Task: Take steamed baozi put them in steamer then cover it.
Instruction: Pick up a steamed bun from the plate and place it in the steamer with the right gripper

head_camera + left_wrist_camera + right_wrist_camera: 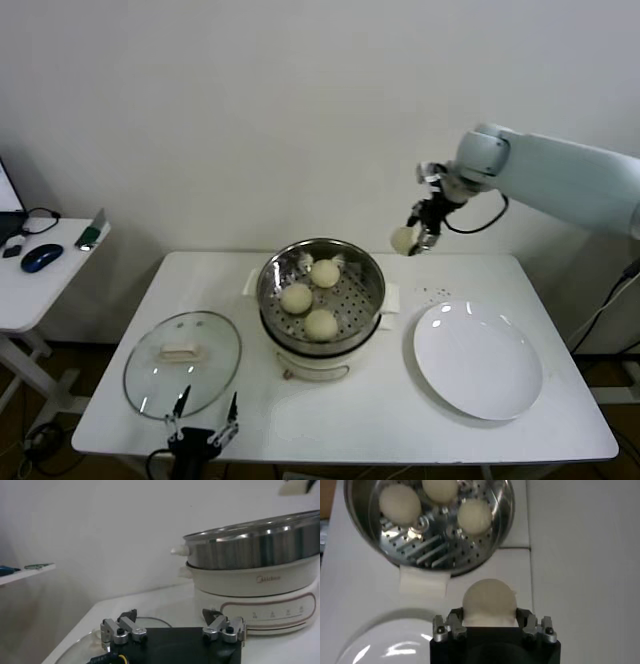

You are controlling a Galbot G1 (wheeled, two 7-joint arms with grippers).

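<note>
Right gripper (pixel 418 240) was up in the upper right of the head view, clamped on a bun (pixel 403 239) in the air beside the steamer's (pixel 322 295) far right rim. Three buns (pixel 311 298) sat on the steamer's tray at centre frame, the lid (pixel 182 362) lay at lower left and the plate (pixel 478 360) at lower right. Left gripper (pixel 203 421) hung wide open and holding nothing at the bottom edge, just below the lid.

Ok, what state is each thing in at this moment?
Steamer: uncovered, three baozi on its tray.
Fourth baozi: held in the air, beside the steamer.
Right gripper: shut on the fourth baozi, raised above the table.
Left gripper: open, low at the table's near edge by the cover.
Cover: off, lying on the table.
Plate: empty.
</note>
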